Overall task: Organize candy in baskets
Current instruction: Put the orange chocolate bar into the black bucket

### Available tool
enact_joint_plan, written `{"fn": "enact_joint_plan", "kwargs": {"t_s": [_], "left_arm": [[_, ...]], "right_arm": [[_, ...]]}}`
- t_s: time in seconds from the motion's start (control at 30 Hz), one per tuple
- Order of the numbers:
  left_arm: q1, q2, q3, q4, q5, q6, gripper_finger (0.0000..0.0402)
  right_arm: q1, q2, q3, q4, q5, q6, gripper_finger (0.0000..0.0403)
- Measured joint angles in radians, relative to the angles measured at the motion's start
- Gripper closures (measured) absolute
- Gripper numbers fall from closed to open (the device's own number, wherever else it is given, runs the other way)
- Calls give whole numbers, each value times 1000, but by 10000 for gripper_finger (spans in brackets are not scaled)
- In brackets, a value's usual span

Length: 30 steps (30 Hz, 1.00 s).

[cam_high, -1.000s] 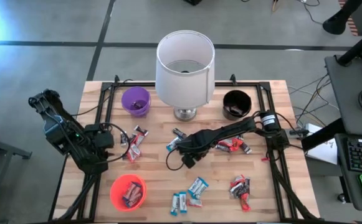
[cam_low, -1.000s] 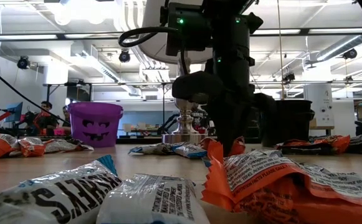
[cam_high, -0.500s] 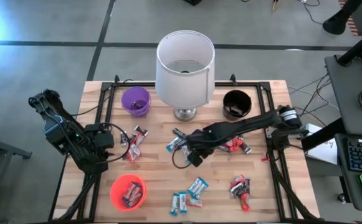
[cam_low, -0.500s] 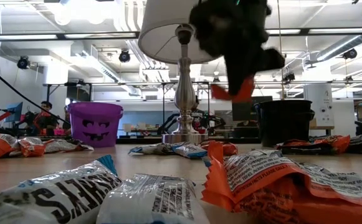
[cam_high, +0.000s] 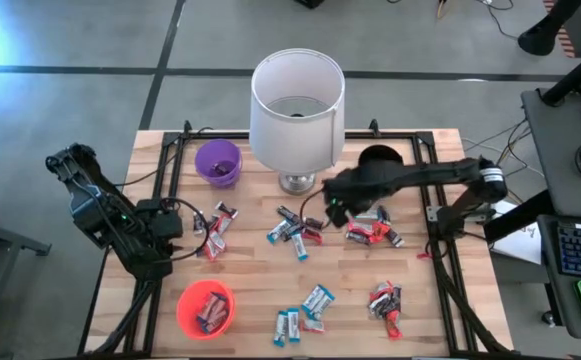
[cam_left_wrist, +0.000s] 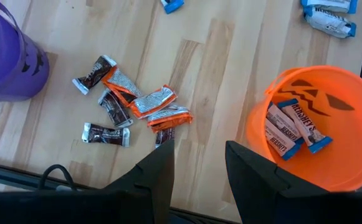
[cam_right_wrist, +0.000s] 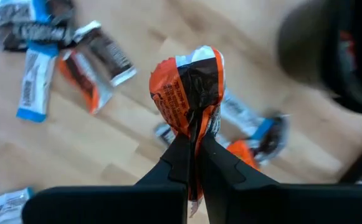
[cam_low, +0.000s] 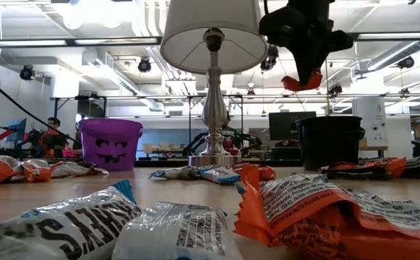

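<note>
My right hand (cam_right_wrist: 195, 163) is up off the bench (cam_high: 250, 275), fingers pressed together on an orange-and-black wrapped candy (cam_right_wrist: 190, 92) that sticks out past the fingertips. In the low view the same hand (cam_low: 305, 72) hangs in the air with the orange piece under it, above and a little short of the black basket (cam_low: 329, 141). From overhead, the right hand (cam_high: 332, 203) sits between the lamp base (cam_high: 295, 183) and the black basket (cam_high: 378, 158).

My left hand (cam_left_wrist: 196, 165) waits at the bench's left side, fingers spread partway with nothing between them. Ahead of it lies a small heap of brown and orange bars (cam_left_wrist: 131, 106).

The orange basket (cam_left_wrist: 311, 127) holds a few blue-and-white bars. The purple basket (cam_high: 217, 162) stands left of the lamp; I cannot tell its contents.

Loose candy lies across the bench: a cluster at centre (cam_high: 292, 230), red pieces below the black basket (cam_high: 370, 232), blue-and-white bars near the front edge (cam_high: 305, 310), a red heap front right (cam_high: 385, 300).
</note>
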<state>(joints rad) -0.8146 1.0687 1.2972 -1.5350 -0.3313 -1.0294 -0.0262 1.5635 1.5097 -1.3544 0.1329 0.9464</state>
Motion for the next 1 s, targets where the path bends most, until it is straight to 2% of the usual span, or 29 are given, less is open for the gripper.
{"fn": "enact_joint_plan", "kwargs": {"t_s": [0.47, 0.77, 1.0], "left_arm": [[0, 0, 0, 0, 0, 0, 277], [0, 0, 0, 1, -23, -20, 277], [0, 0, 0, 1, -24, -69, 277]], "right_arm": [[-309, -146, -1, -104, 24, -149, 391], [-505, -169, -1, -117, -18, -305, 390], [-549, -169, -1, -144, -62, -357, 390]]}}
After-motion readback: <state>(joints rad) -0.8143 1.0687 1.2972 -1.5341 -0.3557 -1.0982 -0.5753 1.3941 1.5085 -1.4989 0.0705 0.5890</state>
